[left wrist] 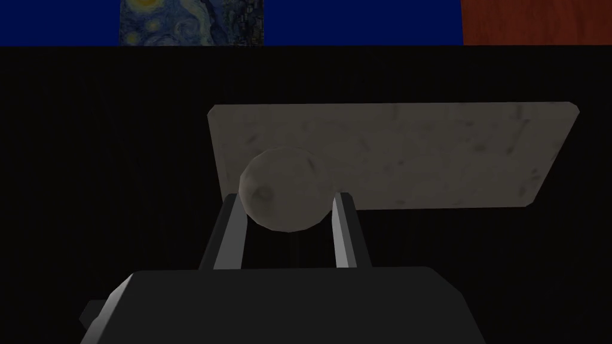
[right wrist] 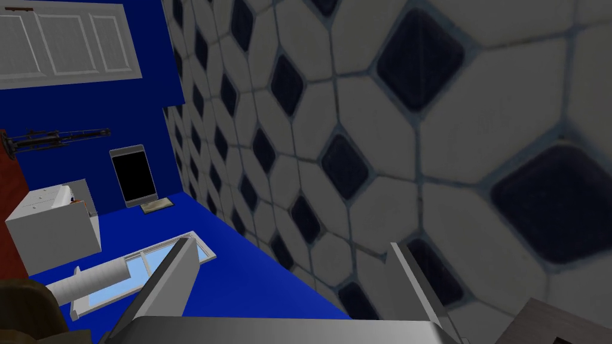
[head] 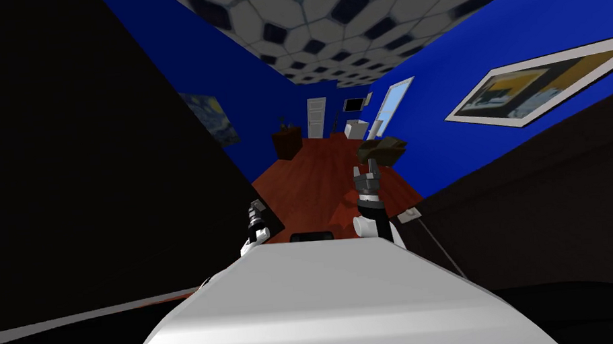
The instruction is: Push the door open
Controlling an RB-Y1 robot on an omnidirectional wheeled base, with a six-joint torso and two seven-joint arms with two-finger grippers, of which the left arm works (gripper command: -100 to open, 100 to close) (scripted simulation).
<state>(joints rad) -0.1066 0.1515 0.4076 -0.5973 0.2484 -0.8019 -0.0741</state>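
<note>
Door (head: pixel 95 161), dark almost to black, stands as a broad plane close on the robot's left side. Past the door's far edge runs a blue wall (head: pixel 175 47) that carries a starry painting (head: pixel 210 119). On the door sits a round grey knob (left wrist: pixel 282 190), set in front of a pale oblong plate (left wrist: pixel 418 155). The left hand (left wrist: pixel 288 197) is right at the door, its two fingers (left wrist: pixel 234 221) clamped on the knob, one pressing each side. The right hand (head: pixel 366 172) is raised well away from the door, above the red-brown floor (head: pixel 325 172), with its fingers (right wrist: pixel 179 269) spread wide apart. Across the room from the door, a framed picture (head: pixel 548 82) hangs on the opposite blue wall.
</note>
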